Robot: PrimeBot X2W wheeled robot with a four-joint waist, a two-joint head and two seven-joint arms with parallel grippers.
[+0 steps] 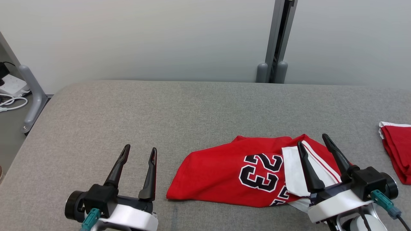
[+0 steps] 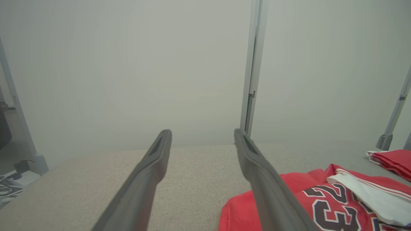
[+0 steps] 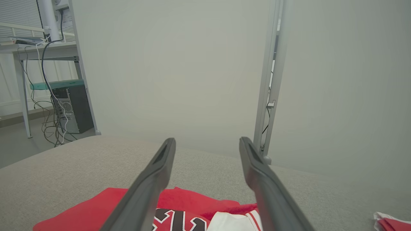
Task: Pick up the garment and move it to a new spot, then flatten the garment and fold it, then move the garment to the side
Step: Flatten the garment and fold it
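Both grippers empty. Left gripper (image 1: 141, 147): fingers spread wide, nothing between them, over bare grey cloth just beside the garment's left edge. Right gripper (image 1: 312, 139): fingers equally wide apart, nothing held, poised over the garment's right end; whether the tips touch the fabric I cannot tell, though they look to be clear of it. The garment (image 1: 218, 173), a red jersey with a black-and-white "23", lies crumpled on the near right part of the padded table (image 1: 160, 109), with a white striped panel (image 1: 293, 173) turned over onto it under the right fingers. A second red cloth (image 1: 396, 147) sits well apart at the table's right edge. A grey post (image 1: 276, 41) stands against the wall behind. My reading: the pick-up looks to be the step in hand and not yet made, as the jersey is unflattened and unfolded. The next move would call for the right fingers to come down and pinch a fold near the white panel, the left shifting over to take the near red edge, so the cloth lifts evenly without bunching.
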